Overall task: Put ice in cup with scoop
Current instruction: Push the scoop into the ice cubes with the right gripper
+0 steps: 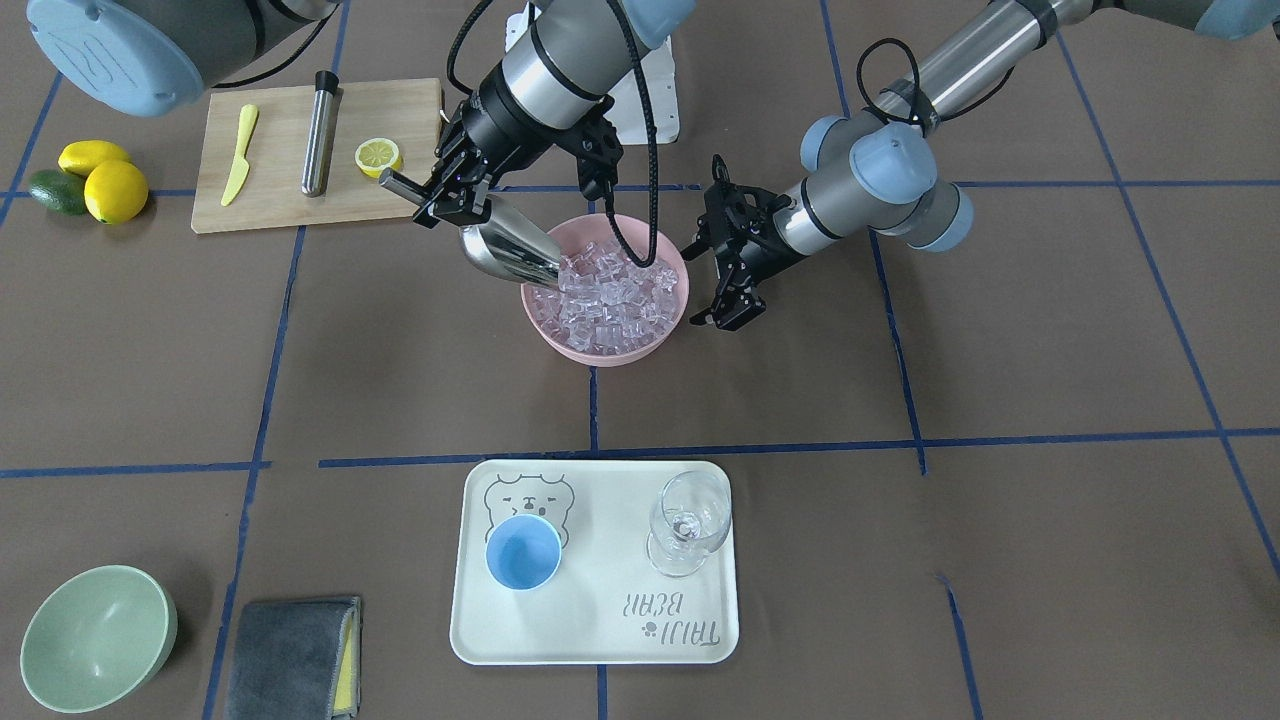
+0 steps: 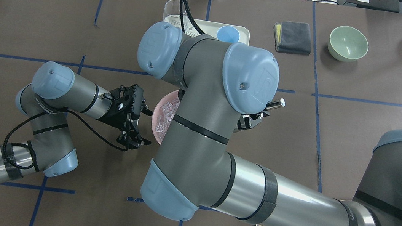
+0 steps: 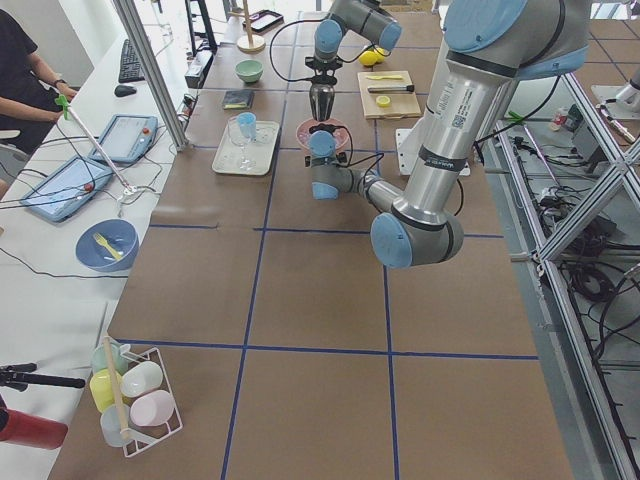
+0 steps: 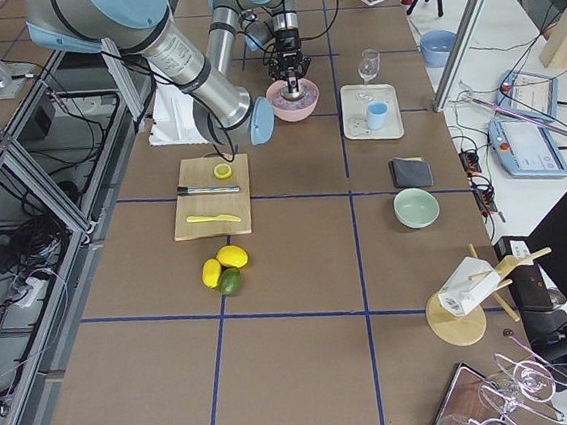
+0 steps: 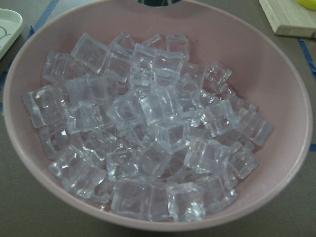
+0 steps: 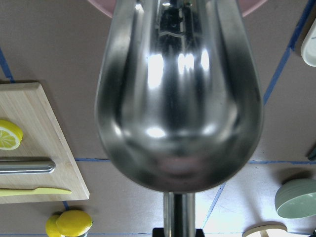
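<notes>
**Inspector:** Risks?

**Assessor:** The cup (image 1: 523, 552) is small and stands on the tray (image 1: 600, 640), well apart from the bowl (image 1: 600, 355). A heaped scoop (image 1: 505, 245) would likely shed ice (image 1: 610, 295) on the way. The right gripper (image 1: 432, 195) clamps only the thin handle, so the scoop may twist.

**Inspector:** Contents?

**Assessor:** Cup empty. Bowl full of ice, with the scoop's mouth above it. The left gripper (image 1: 712, 288), just beside the bowl, has its fingers spread wide and holds nothing.

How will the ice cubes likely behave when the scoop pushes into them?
The ice is a loose heap of separate glossy cubes, so they will probably slide and tumble aside. Heaped near the rim of the pink bowl, a few might spill. The scoop looks smooth, so cubes may slip off.
</notes>
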You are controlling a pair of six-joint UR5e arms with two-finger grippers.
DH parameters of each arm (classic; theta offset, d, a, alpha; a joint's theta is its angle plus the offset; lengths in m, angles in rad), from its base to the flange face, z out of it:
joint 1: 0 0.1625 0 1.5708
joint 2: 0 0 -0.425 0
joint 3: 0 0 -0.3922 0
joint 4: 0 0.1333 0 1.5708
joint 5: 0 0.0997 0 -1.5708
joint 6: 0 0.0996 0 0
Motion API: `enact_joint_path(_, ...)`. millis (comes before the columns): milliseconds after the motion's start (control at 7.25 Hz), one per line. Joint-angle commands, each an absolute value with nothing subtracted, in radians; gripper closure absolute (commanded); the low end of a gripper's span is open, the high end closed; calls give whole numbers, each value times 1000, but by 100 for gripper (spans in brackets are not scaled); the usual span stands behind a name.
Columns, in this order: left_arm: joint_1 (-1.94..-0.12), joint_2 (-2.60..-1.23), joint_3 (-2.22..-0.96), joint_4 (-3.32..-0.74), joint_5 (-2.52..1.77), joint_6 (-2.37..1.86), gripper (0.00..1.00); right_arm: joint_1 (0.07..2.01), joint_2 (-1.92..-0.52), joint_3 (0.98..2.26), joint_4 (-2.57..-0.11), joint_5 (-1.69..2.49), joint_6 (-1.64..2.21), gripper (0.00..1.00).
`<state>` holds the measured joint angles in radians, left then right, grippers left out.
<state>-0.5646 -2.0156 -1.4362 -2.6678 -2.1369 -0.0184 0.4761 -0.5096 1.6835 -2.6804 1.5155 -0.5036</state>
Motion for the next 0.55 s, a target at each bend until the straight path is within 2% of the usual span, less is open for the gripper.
enact_joint_path(0, -565, -2016, -1434, -2671, -2137, -18, 0, 468, -518, 1678, -2678, 1514, -529, 100)
enact_joint_path(414, -565, -2022, -1434, -2672, -2137, -20, 0, 463, -519, 1657, -2675, 1503, -528, 100)
